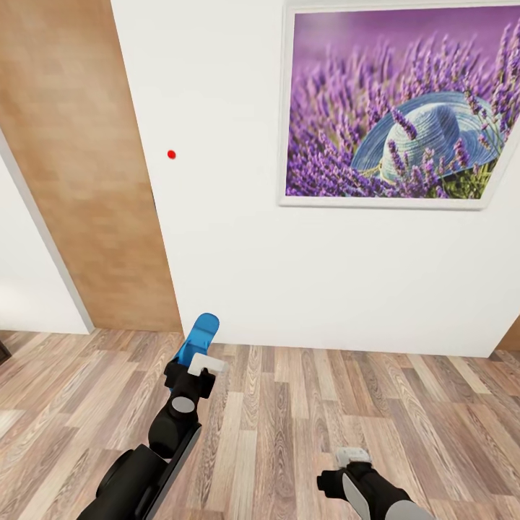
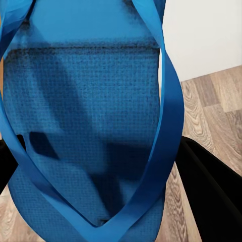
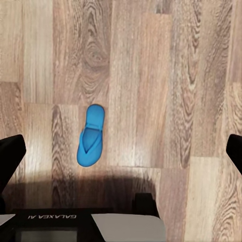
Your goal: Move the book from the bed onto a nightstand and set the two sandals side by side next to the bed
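Left gripper (image 1: 204,366) clamping one blue sandal (image 1: 198,338), carrying it upright above wood floor (image 1: 303,426). Right gripper (image 1: 352,456) hanging low, jaws spread wide, empty; second sandal (image 3: 90,134) lying flat on floor beneath it. Robot facing white wall (image 1: 231,217), door (image 1: 79,159), lavender picture (image 1: 401,105). Best keeping grip firm while turning; bed, book, nightstand yet to be found.

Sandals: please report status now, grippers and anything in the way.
Left gripper shut on one sandal, held up facing the wall. Right gripper open, empty. Second sandal flat on the floor, nothing around it.
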